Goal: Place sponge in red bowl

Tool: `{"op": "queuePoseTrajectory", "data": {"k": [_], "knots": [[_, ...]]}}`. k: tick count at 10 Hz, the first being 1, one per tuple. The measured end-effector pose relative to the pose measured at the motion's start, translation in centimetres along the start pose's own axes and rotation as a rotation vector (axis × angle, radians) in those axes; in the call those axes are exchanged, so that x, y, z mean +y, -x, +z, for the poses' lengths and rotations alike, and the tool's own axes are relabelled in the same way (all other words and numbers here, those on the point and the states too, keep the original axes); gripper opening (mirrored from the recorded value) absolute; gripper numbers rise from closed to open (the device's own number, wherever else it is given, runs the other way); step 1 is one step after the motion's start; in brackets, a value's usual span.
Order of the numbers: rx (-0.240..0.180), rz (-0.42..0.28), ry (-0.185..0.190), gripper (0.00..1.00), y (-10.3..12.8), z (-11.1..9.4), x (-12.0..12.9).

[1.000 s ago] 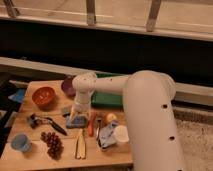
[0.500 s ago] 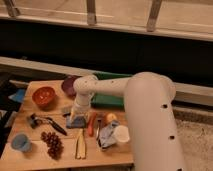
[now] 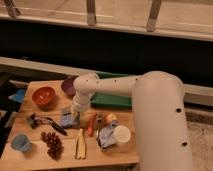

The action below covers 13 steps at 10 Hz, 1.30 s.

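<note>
The small blue sponge point(image 3: 66, 121) lies on the wooden table point(image 3: 30, 157), near its middle. My gripper point(image 3: 74, 115) points down from the white arm and sits right on the sponge, shut on it. The sponge still rests on the table top. The orange-red bowl point(image 3: 43, 96) stands at the back left of the table, a hand's width left of the gripper, with nothing in it.
A purple bowl point(image 3: 68, 85) stands right behind the gripper and a green tray point(image 3: 112, 101) to its right. Close by lie a black tool point(image 3: 44, 121), grapes point(image 3: 52, 143), banana point(image 3: 80, 145), red pepper point(image 3: 91, 124), cloth point(image 3: 105, 135) and white cup point(image 3: 121, 134). A light-blue cup point(image 3: 20, 142) stands front left.
The gripper has stayed over the sponge and its fingers have shut on it. The arm and the other objects have hardly moved.
</note>
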Motion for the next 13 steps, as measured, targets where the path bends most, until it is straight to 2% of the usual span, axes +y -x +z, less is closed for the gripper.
{"op": "queuePoseTrajectory", "data": {"k": [4, 6, 9, 10, 11, 13], "knots": [[-0.043, -0.047, 0.029, 0.00, -0.1, -1.8, 1.9], [-0.091, -0.065, 0.036, 0.00, 0.2, -4.8, 2.9], [-0.194, -0.083, 0.046, 0.00, 1.5, -11.2, 4.9], [-0.223, -0.085, 0.053, 0.00, 2.0, -12.8, 5.4], [-0.256, -0.094, 0.067, 0.00, 3.0, -14.2, 6.7], [-0.286, -0.119, 0.094, 0.00, 5.2, -14.7, 9.6]]}}
